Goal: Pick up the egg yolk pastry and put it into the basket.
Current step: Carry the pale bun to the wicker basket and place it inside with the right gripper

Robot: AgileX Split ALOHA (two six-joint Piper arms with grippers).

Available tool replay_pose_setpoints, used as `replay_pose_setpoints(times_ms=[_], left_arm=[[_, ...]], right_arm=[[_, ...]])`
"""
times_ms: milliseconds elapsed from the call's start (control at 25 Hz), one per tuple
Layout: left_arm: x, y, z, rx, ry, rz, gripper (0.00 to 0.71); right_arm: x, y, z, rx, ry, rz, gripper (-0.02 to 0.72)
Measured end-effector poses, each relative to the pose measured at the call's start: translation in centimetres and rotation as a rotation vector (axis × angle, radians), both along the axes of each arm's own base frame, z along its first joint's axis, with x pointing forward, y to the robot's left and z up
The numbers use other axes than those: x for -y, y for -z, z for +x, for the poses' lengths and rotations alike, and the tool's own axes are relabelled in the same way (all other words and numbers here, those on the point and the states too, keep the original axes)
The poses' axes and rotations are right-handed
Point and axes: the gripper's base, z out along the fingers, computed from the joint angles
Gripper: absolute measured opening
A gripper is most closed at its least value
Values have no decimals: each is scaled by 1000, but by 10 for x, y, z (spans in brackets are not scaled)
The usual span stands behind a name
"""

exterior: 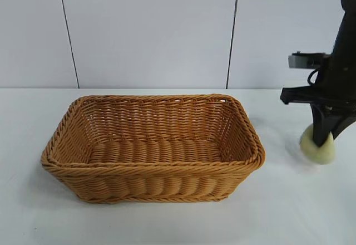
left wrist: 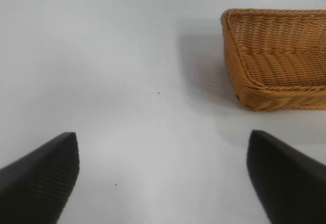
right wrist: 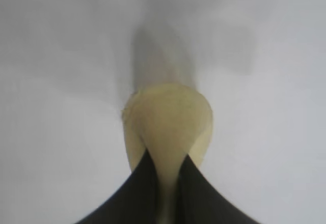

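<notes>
The egg yolk pastry (exterior: 318,147) is a pale yellow-green lump on the white table, to the right of the basket (exterior: 150,170). My right gripper (exterior: 322,140) comes down on it from above and is shut on it. In the right wrist view the two dark fingers squeeze the pastry (right wrist: 168,119) into a narrow crease at the right gripper (right wrist: 167,169). The orange-brown wicker basket holds nothing. My left gripper (left wrist: 163,173) hangs open over bare table, with a corner of the basket (left wrist: 275,56) farther off; that arm is outside the exterior view.
The white table (exterior: 167,223) runs back to a pale panelled wall (exterior: 150,28) behind the basket. Bare tabletop lies between the basket's right rim and the pastry.
</notes>
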Motion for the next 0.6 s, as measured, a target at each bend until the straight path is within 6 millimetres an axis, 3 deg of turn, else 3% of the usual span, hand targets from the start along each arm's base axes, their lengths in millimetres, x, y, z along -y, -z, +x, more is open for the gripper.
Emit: replay_pose_setpoints(times_ms=[280, 600], left_arm=[[0, 0, 0, 0, 0, 0, 689], [0, 0, 0, 0, 0, 0, 689]], right_arm=[[1, -69, -11, 160, -4, 9, 12], [-1, -123, 5, 271, -9, 19, 12]])
